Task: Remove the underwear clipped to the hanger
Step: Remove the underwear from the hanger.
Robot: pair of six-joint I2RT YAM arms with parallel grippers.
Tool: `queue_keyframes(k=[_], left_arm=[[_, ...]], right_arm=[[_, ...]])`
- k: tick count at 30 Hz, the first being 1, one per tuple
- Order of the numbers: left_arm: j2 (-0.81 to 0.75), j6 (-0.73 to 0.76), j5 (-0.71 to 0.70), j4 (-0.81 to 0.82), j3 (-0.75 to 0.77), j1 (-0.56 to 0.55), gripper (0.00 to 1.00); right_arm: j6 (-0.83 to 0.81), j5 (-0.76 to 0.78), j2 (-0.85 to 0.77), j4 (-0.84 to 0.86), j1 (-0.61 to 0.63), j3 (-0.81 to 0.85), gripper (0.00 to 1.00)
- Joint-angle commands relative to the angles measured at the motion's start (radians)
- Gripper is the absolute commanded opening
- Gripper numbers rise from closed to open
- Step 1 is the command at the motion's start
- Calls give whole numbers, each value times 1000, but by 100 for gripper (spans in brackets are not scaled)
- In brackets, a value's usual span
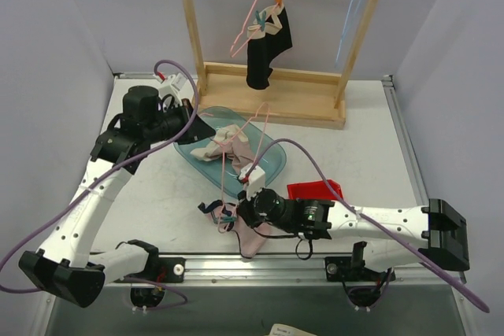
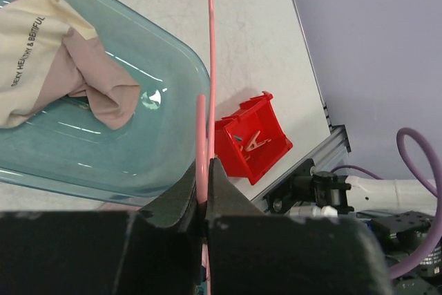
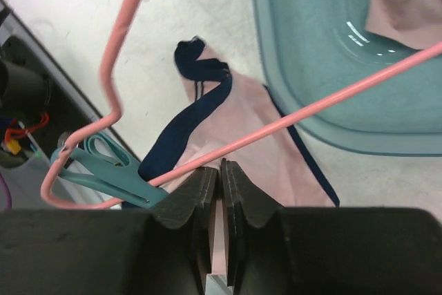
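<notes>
Right gripper [image 3: 219, 170] jaws are closing above the pale pink, dark-trimmed underwear [image 3: 255, 136], which lies on the table [image 3: 173, 5] just outside the blue tub [image 3: 276, 32], pinned by a teal clothespin [image 3: 103, 170] to the pink hanger [image 3: 311, 108]. Left gripper [image 2: 205, 167] is clamped on that hanger's wire beside the tub, where more underwear [image 2: 41, 53] lies crumpled. A black pair [image 1: 268, 49] hangs clipped on the wooden rack [image 1: 272, 104] behind.

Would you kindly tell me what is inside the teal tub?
Crumpled underwear, cream and dusty pink, lies in the teal tub. Anything beneath that cloth is covered.
</notes>
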Motion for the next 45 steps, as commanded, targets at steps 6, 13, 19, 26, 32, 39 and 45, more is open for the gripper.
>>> queue_keyframes(k=[6, 13, 19, 26, 32, 39, 45], left_arm=[[-37, 12, 49, 24, -26, 4, 3], [-50, 26, 32, 3, -36, 6, 3], [-87, 42, -8, -12, -24, 17, 3], [-61, 137, -106, -109, 39, 15, 3], [-57, 174, -114, -140, 13, 11, 3], [-55, 154, -114, -105, 6, 6, 3], [-43, 154, -100, -97, 26, 0, 3]], right_arm=[[62, 62, -44, 44, -110, 9, 5], [176, 177, -30, -70, -169, 29, 0], [205, 102, -3, -122, -225, 31, 28], [202, 46, -99, -215, -226, 67, 84], [187, 9, -146, -278, -243, 179, 88], [86, -18, 69, -277, -165, 319, 90], [-65, 60, 230, -281, -58, 428, 89]])
